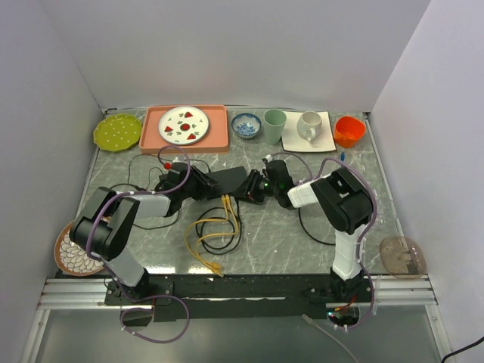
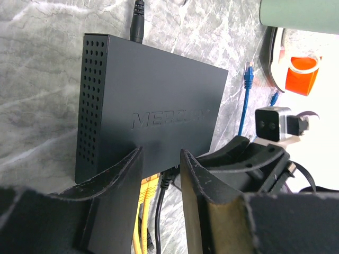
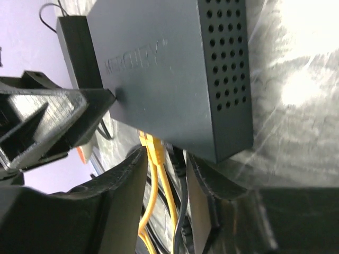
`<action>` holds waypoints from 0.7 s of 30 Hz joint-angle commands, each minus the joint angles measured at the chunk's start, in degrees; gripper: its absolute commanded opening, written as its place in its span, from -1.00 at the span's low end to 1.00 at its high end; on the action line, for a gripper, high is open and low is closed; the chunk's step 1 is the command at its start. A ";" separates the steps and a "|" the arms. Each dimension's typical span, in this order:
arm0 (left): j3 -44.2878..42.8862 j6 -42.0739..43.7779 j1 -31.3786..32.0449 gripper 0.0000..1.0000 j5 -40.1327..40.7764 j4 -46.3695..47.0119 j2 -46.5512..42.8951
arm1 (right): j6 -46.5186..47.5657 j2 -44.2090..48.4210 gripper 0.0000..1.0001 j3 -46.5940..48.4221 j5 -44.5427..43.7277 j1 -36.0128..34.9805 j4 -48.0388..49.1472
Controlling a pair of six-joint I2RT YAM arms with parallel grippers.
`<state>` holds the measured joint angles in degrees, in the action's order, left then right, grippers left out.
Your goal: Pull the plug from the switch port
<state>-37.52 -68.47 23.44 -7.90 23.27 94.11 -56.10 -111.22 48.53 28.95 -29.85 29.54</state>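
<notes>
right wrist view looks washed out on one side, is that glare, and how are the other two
right wrist: yes, hard glare on the table right of the switch, near fingers soft; left wrist: top-right blown out around the orange cup, fingers blurred; top external: even light, no glare

Both arms reach in over the middle of the worktop (image 1: 302,242): the left tool (image 1: 201,184) sits at the switch's (image 1: 227,180) left end and the right tool (image 1: 253,189) at its right end. A yellow cable (image 1: 215,231) drops from its near edge into a loose coil. Along the back stand a green plate (image 1: 118,132), a pink tray (image 1: 150,130) carrying a white plate (image 1: 184,125), a blue bowl (image 1: 246,125), a green cup (image 1: 274,125), a white mug (image 1: 308,125) and an orange cup (image 1: 349,131).
</notes>
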 commanded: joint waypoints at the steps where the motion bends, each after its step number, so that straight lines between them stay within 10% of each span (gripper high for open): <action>1: -0.19 0.00 0.11 -0.20 -0.54 -0.06 0.11 | -4.89 -2.33 -0.20 -1.07 -0.48 0.23 8.42; 21: 0.60 -0.79 0.11 -0.21 -1.24 0.90 1.70 | -10.35 -5.94 -0.27 -3.97 1.64 2.34 16.61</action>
<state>-37.52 -68.71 23.44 -8.73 24.14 94.74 -65.84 -115.61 44.49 30.57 -27.81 44.23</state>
